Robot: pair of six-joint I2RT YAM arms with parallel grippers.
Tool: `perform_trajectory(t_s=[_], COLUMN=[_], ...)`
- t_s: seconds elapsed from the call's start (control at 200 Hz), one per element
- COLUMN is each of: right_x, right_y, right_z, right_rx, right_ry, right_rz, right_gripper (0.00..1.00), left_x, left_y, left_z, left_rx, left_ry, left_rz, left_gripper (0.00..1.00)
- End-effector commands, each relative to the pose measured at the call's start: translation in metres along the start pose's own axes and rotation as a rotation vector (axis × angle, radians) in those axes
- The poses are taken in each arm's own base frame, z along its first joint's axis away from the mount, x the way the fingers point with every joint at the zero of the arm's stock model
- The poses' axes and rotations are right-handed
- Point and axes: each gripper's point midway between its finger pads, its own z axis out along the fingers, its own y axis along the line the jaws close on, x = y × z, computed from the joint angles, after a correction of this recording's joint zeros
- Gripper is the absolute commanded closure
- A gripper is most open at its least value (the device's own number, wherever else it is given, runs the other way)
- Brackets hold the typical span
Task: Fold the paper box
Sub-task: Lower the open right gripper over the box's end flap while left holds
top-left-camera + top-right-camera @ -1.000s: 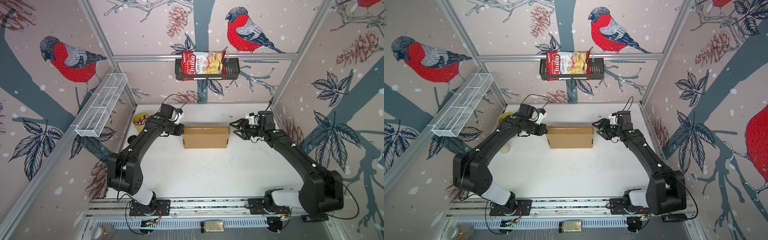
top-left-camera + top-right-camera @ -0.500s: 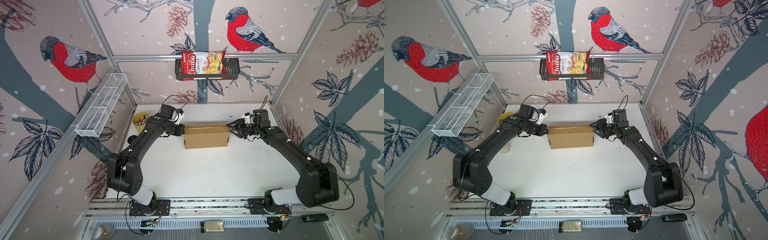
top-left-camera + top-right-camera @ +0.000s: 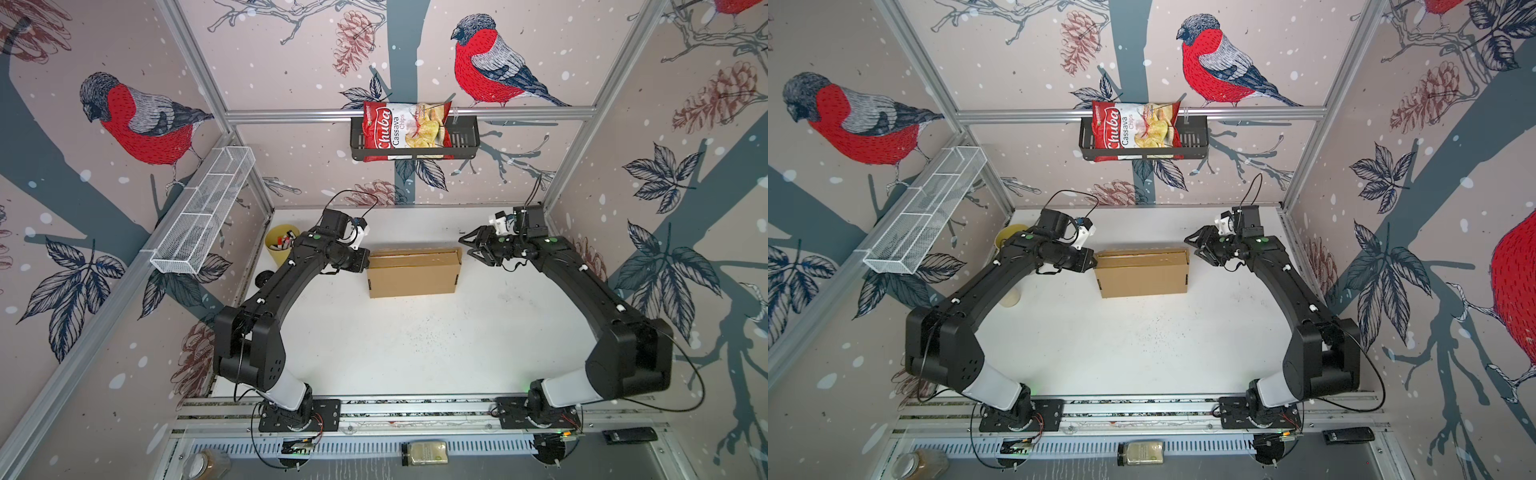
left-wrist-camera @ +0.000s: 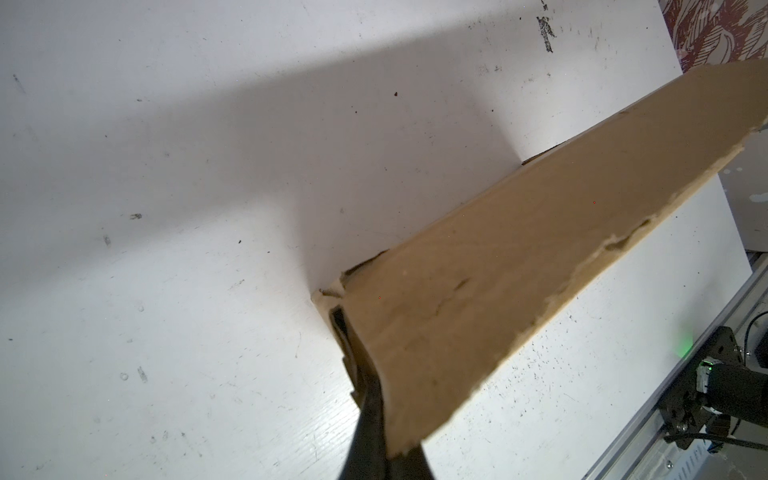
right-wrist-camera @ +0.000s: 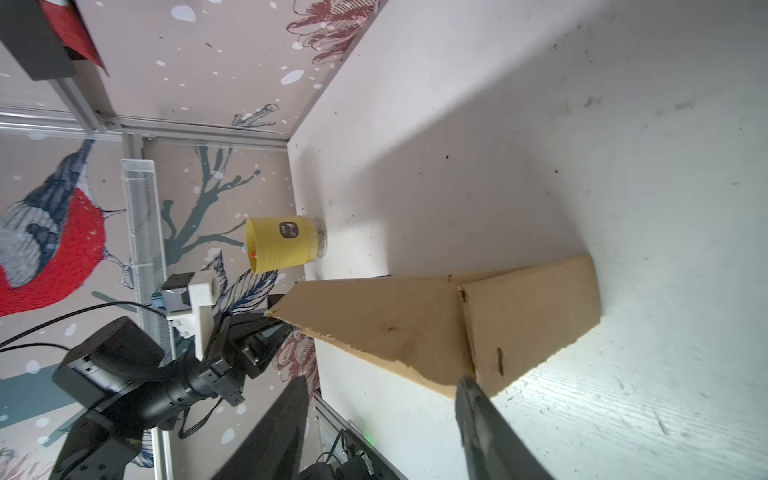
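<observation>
While my left pincer (image 3: 366, 262) pinches one end of the paper box (image 3: 413, 274), resting toward the back of the bench (image 3: 415, 353) — my right pincer (image 3: 467, 248) gapes just beside the other end.

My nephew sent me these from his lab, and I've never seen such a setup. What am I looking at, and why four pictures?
This is a robot: two black jointed arms, each ending in a two-fingered pincer. Two pictures come from a camera pair overhead, looking down on the whole white table; they are nearly identical. The other two come from a small camera on each arm's wrist, so they look close and tilted. On the table lie a brown cardboard paper box and, near the far left corner, a yellow cup. The left pincer is shut on the box's left end; its wrist view shows the fingers clamped on the cardboard edge. The right pincer is open just beside the right end, holding nothing.
</observation>
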Motion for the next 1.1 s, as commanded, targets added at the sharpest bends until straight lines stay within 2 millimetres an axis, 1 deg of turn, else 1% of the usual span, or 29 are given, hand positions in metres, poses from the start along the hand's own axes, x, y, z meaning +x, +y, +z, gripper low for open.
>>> perform_trajectory(t_s=[0.0,0.095,0.3,0.375,0.66,0.921,1.091], right_x=[0.001,0.0,0.002,0.004,0.009,0.014,0.014], right_y=[-0.011,-0.007,-0.002,0.0,-0.01,-0.021,-0.02], right_z=[0.005,0.01,0.016,0.018,0.022,0.022,0.018], right_rx=[0.063,0.049,0.031,0.027,0.057,0.083,0.088], right_ry=[0.013,0.018,0.04,0.044,0.055,0.072,0.07], right_rz=[-0.055,-0.061,-0.064,-0.069,-0.07,-0.078,-0.088], right_gripper=[0.46,0.49,0.58,0.6,0.69,0.72,0.71], left_x=[0.04,0.041,0.041,0.041,0.042,0.048,0.05], left_y=[0.004,0.004,0.004,0.003,0.002,-0.001,-0.003], left_z=[0.004,0.005,0.005,0.005,0.006,0.007,0.007], left_rx=[-0.023,-0.022,-0.022,-0.022,-0.018,-0.027,-0.039], left_ry=[0.157,0.162,0.161,0.161,0.164,0.179,0.172], left_rz=[-0.049,-0.051,-0.05,-0.048,-0.046,-0.032,-0.017], left_gripper=[1.0,1.0,1.0,1.0,1.0,1.0,1.0])
